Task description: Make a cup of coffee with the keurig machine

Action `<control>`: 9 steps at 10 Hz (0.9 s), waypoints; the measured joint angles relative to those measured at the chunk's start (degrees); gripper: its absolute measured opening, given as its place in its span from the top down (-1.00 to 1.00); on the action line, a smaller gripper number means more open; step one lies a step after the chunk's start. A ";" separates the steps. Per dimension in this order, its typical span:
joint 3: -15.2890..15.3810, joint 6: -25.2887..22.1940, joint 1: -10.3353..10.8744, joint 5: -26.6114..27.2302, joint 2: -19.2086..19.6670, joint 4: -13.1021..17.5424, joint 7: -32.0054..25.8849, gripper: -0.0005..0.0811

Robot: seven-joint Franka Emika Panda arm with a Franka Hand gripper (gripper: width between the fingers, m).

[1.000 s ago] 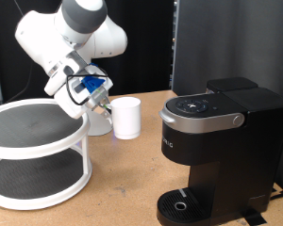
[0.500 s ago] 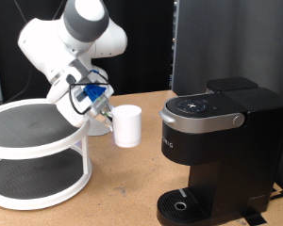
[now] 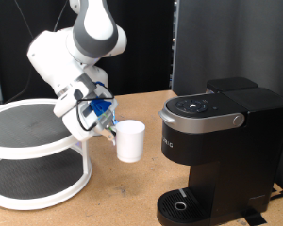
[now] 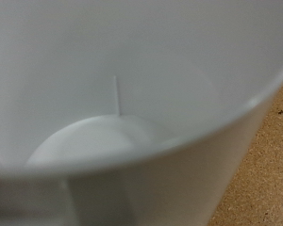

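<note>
The white cup (image 3: 131,139) hangs upright above the wooden table, near the middle of the exterior view. My gripper (image 3: 109,128) is shut on the side of the cup that faces the exterior view's left; the handle is hidden there. The wrist view is filled by the cup's (image 4: 123,104) empty white inside and its rim. The black keurig machine (image 3: 220,151) stands at the exterior view's right with its silver-grey lid down. Nothing sits on its round drip tray (image 3: 184,203). The cup is about a hand's width to the left of the machine's front.
A white two-tier round stand (image 3: 33,151) with dark shelves fills the exterior view's left, just behind the arm's wrist. A dark grey panel (image 3: 226,42) rises behind the machine. Bare wooden table (image 3: 123,193) lies below the cup.
The arm has carried the cup down and toward the exterior view's right and bottom, closer to the keurig machine. The machine and the stand have not moved.
</note>
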 joint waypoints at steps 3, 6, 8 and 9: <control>0.30 0.85 1.16 4.70 4.35 0.93 -4.19 0.82; 1.04 1.53 1.51 7.52 7.68 1.65 -6.23 0.82; 1.83 2.53 1.62 9.16 9.35 2.24 -6.51 0.82; 2.30 2.75 1.66 9.90 10.19 2.71 -6.51 0.82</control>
